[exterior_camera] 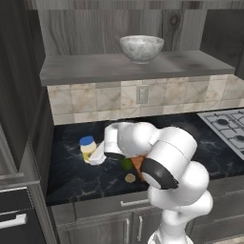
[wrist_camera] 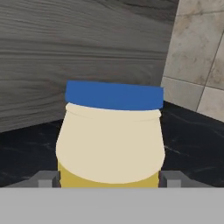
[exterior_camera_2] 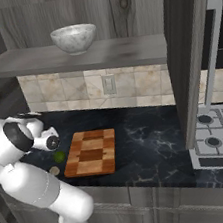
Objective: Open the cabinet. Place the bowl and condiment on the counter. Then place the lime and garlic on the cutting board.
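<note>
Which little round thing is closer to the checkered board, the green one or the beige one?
The green lime. It lies just off the cutting board edge; the beige garlic sits further out, toward the counter's front.

Backsplash of beige and tan square stone tiles (exterior_camera: 95, 100) behind the worktop, with a pale rectangular wall outlet plate (exterior_camera: 142, 94) set into it. Grey wood-grain back panel (exterior_camera: 90, 28) above the tiles. Silver gas hob with dark round burners (exterior_camera_2: 220, 135) at the right. Dark grey low cabinet fronts with short silver handles (exterior_camera: 135, 202) below. Lighting even.
</note>
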You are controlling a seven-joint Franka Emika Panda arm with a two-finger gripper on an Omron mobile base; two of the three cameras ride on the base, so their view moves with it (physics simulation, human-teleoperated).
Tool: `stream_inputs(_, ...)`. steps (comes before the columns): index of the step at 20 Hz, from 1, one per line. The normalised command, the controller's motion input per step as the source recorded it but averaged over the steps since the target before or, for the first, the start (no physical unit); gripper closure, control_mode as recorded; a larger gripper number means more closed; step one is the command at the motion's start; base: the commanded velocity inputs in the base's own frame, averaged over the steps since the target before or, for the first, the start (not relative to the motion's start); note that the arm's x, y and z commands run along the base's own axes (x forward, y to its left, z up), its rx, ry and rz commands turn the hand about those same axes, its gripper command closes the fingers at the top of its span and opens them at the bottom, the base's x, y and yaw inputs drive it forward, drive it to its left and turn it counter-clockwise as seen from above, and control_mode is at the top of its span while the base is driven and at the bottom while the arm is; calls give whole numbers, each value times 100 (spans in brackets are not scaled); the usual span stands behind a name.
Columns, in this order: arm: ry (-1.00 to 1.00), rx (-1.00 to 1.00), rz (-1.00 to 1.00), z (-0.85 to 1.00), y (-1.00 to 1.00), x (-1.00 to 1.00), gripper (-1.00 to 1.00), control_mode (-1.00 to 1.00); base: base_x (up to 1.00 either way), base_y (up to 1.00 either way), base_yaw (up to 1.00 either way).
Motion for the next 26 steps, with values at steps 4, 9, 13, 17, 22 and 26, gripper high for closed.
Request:
stream_inputs(4, 0, 0, 0, -37, 7, 7, 100, -100, 0, 0, 0)
stream_inputs(9, -1, -1, 0, -28, 5, 4, 100, -100, 0, 0, 0)
stream_inputs(13, 0, -1, 0, -2, 0, 0, 100, -100, 0, 0, 0)
stream_inputs(17, 0, 0, 0, 0, 0, 0, -100, -100, 0, 0, 0)
stream_inputs(22, 0, 0, 0, 0, -1, -2, -100, -100, 0, 0, 0)
stream_inputs(26, 0, 0, 0, 16, -13, -11, -100, -100, 0, 0, 0)
